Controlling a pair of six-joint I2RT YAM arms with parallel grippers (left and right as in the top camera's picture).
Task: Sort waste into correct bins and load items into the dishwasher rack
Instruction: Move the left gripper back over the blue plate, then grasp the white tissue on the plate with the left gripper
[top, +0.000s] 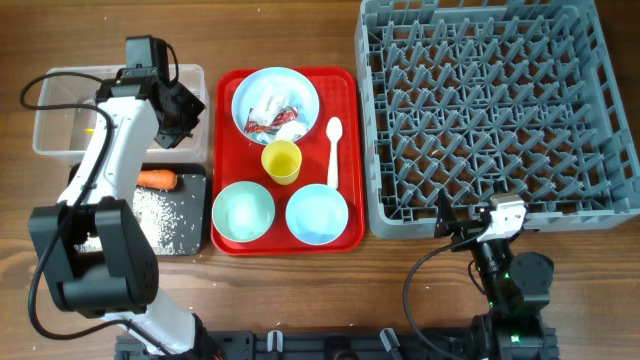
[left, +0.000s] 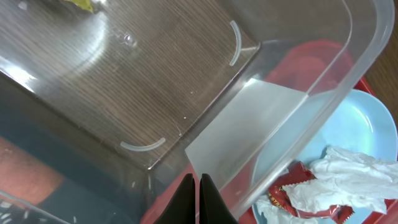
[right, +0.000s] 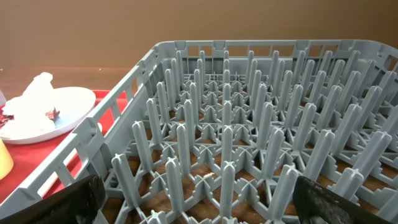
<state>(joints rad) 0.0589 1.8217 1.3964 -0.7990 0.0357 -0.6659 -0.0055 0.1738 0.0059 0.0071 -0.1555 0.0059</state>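
The brown wood-grain surface (top: 300, 300) carries four things: a clear tub (top: 45, 140) at the far left, a shallow black tray (top: 190, 178) just beside it on the near side, a flat red serving tray (top: 222, 150) in the middle, and a large grey rack (top: 372, 130) close beside that on the right.

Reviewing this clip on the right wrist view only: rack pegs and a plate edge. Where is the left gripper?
Observer: The left gripper is shut, with nothing between its fingers, at the clear tub's end nearest the red tray.
Operator: Any waste sorted?
Observer: A carrot and rice grains lie in the black tray.
Operator: Dishes?
Observer: Two bowls, the cup and the spoon sit on the red tray.
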